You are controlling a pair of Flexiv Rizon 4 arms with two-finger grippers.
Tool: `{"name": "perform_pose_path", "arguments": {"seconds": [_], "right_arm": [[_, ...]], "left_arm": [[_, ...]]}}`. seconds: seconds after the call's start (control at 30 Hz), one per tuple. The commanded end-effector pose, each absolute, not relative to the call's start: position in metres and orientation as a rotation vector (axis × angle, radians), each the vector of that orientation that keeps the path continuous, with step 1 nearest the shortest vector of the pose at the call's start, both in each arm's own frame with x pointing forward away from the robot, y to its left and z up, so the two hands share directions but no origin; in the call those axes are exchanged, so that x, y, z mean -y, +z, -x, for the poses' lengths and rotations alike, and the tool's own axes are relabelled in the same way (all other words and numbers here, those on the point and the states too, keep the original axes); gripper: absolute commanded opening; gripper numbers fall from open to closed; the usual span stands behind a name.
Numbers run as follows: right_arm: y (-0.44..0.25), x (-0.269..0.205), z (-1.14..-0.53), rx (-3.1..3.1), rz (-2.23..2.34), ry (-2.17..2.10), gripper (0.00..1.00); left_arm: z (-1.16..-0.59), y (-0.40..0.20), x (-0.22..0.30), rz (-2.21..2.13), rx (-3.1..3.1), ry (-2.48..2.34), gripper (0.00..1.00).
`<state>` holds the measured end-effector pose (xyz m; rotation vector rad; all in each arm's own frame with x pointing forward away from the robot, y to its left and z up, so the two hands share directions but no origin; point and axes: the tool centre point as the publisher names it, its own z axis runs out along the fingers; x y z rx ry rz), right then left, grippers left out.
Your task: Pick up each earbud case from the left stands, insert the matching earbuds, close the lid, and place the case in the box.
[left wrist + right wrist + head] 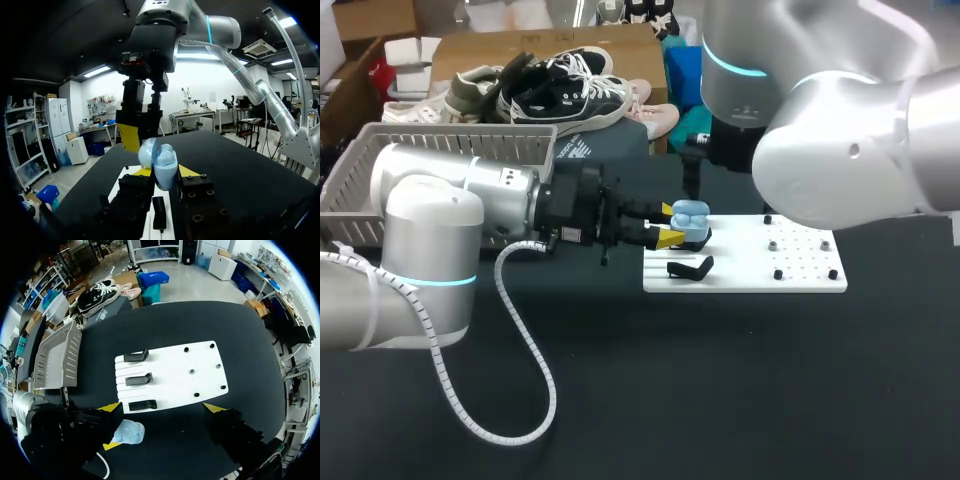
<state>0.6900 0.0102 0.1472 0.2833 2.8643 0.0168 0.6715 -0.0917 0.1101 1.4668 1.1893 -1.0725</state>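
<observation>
Earbud case [691,218], pale blue, held off the table in the left gripper [669,224]. Its two yellow tips pinch the case from either side, one tip on each flank. Cannot tell whether the lid is open.

From the head view the case sits over the rear left corner of the white board [195,372]. From the right wrist view it lies just off the board's edge, nearest the last of the three black stands [139,379]. The stands are in a row along one end of the board, and small black studs dot the other end.

Right gripper [162,407] is above the board, looking straight down on it, with its fingers spread wide and nothing between them. In the left wrist view it hangs just behind and above the case, one yellow tip close to the case top; contact cannot be judged.

Left arm comes in low from the left, forearm roughly level, with a white spiral hose [520,340] looping down onto the black table [720,400]. Right arm enters from the upper right, elbow high.

Grey basket [450,150] stands at the table's far left, well apart from the board.
</observation>
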Motion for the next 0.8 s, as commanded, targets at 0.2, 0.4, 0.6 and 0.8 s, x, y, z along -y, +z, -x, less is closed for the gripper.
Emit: {"name": "perform_pose_path", "arguments": {"seconds": [0.2, 0.4, 0.6, 0.8], "right_arm": [[0.148, -0.009, -0.679, -2.874, -0.270, 0.036, 1.00], [0.148, -0.009, -0.674, -2.867, -0.267, 0.042, 1.00], [0.159, -0.002, -0.675, -2.768, -0.301, 0.104, 1.00], [0.168, 0.010, -0.669, -2.670, -0.304, 0.208, 1.00]], "left_arm": [[-0.671, 0.110, 0.091, -1.463, -1.188, -1.070, 0.00], [-0.671, 0.110, 0.091, -1.463, -1.188, -1.070, 0.00], [-0.671, 0.110, 0.091, -1.463, -1.188, -1.070, 0.00], [-0.671, 0.118, 0.082, -1.445, -1.202, -1.085, 0.00]]}}
